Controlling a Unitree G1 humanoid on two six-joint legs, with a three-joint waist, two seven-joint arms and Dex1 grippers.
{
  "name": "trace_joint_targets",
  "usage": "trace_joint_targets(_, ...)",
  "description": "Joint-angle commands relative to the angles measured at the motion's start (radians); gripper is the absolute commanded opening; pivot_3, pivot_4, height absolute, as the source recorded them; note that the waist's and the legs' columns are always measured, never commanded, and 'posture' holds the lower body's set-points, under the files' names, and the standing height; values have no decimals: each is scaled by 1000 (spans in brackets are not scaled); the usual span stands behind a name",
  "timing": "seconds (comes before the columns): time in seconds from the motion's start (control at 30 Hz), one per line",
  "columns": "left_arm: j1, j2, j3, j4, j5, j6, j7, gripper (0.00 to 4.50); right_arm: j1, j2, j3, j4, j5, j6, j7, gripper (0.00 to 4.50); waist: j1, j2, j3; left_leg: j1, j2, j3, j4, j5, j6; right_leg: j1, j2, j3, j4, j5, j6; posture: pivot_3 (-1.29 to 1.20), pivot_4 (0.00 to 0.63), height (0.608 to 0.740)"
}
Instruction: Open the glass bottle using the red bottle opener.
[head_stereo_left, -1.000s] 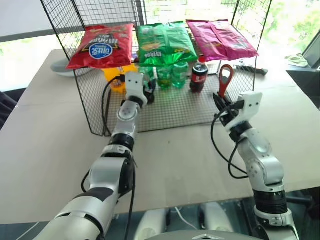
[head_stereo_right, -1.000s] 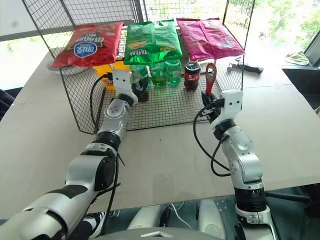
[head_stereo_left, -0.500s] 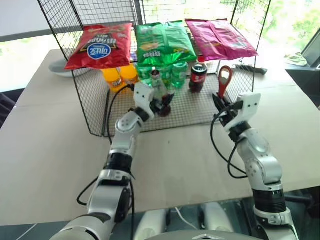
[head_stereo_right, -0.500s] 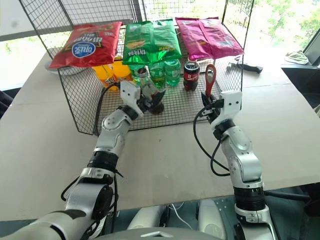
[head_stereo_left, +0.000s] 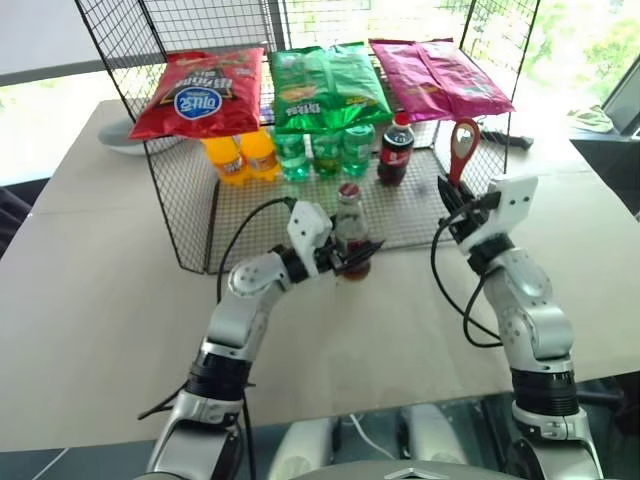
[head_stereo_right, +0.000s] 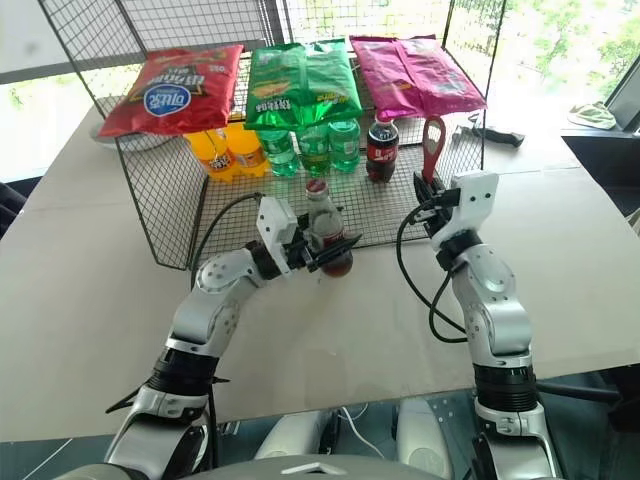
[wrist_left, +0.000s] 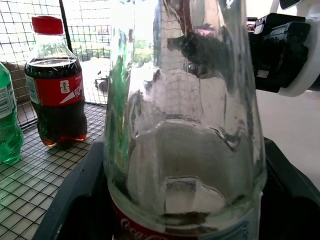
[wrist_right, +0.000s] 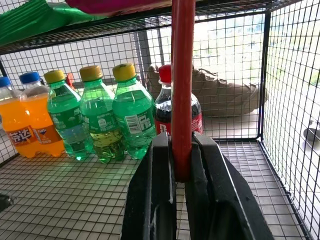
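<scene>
the glass bottle (head_stereo_left: 349, 232) stood upright in the left gripper (head_stereo_left: 352, 260), black fingers clasped around its lower body, red crown cap on top and still sealed. it hung at the front edge of the wire rack (head_stereo_left: 400, 215), just above the table (head_stereo_left: 90, 270), out in front of the shelf.

a second before, that bottle sat back among the drinks at the rear of the rack with the left gripper reaching in to it; half a second before, it was halfway out. the left arm had drawn it back and toward the middle, closer to the other arm. my reading: fetching is done, and the cap now stands where the opener can be brought to it.

the red bottle opener (head_stereo_left: 461, 150) stood upright, ring head up, its handle pinched between the tightly shut fingers of the right gripper (wrist_right: 180, 160). it had barely shifted over the second. bottle and opener were near each other but apart; nothing had touched the cap yet.

counts:
- chip bags on top of the rack: three, red bag (head_stereo_left: 200, 92), green bag (head_stereo_left: 328, 86), pink bag (head_stereo_left: 440, 78).
- orange soda bottles (head_stereo_left: 240, 156): two.
- green soda bottles (head_stereo_left: 325, 150): three.
- plastic cola bottle (head_stereo_left: 397, 148): one, red screw cap.
</scene>
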Motion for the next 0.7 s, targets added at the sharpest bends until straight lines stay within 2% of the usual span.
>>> trace_joint_targets(0.03, 11, 14, -14, -43, 28, -48, -5, 2692, -4, -24, -21, -45, 12, -23, 26, 0, 1, 0, 0, 0, 0, 0, 0, 0, 0, 0, 0, 0, 0, 0, 0, 0, 150, 740)
trace_joint_targets(0.3, 30, -12, 9, -26, -8, -60, -5, 2692, 10, -33, -22, -43, 7, -28, 27, 0, 2, 0, 0, 1, 0, 0, 0, 0, 0, 1, 0, 0, 0, 0, 0, 0, 150, 740)
trace_joint_targets(0.37, 31, -19, 20, -22, -14, -72, 1, 3692, 13, -31, -19, -41, 5, -32, 26, 0, 2, 0, 0, 1, 0, 0, 0, 0, 0, 1, 0, 0, 0, 0, 0, 0, 150, 740)
trace_joint_targets(0.4, 31, -21, 26, -19, -12, -82, 5, 3704, 13, -31, -18, -40, 4, -34, 26, 0, 2, 0, 0, 1, 0, 0, 0, 0, 0, 1, 0, 0, 0, 0, 0, 0, 150, 740)
trace_joint_targets(0.43, 31, -25, 31, -16, -18, -89, 3, 3948, 13, -31, -18, -38, 4, -36, 28, 0, 2, 0, 0, 1, 0, 0, 0, 0, 0, 1, 0, 0, 0, 0, 0, 0, 150, 740)
trace_joint_targets(0.47, 32, -28, 37, -14, -26, -96, -1, 4400, 12, -32, -18, -34, 3, -38, 30, 0, 2, 0, 0, 1, 0, 0, 0, 0, 0, 1, 0, 0, 0, 0, 0, 0, 150, 740)
trace_joint_targets(0.7, 37, -44, 62, -43, -85, -121, -22, 4400, 5, -37, -23, -17, 0, -48, 36, 0, 2, 0, 0, 1, 0, 0, 0, 0, 0, 1, 0, 0, 0, 0, 0, 0, 150, 740)
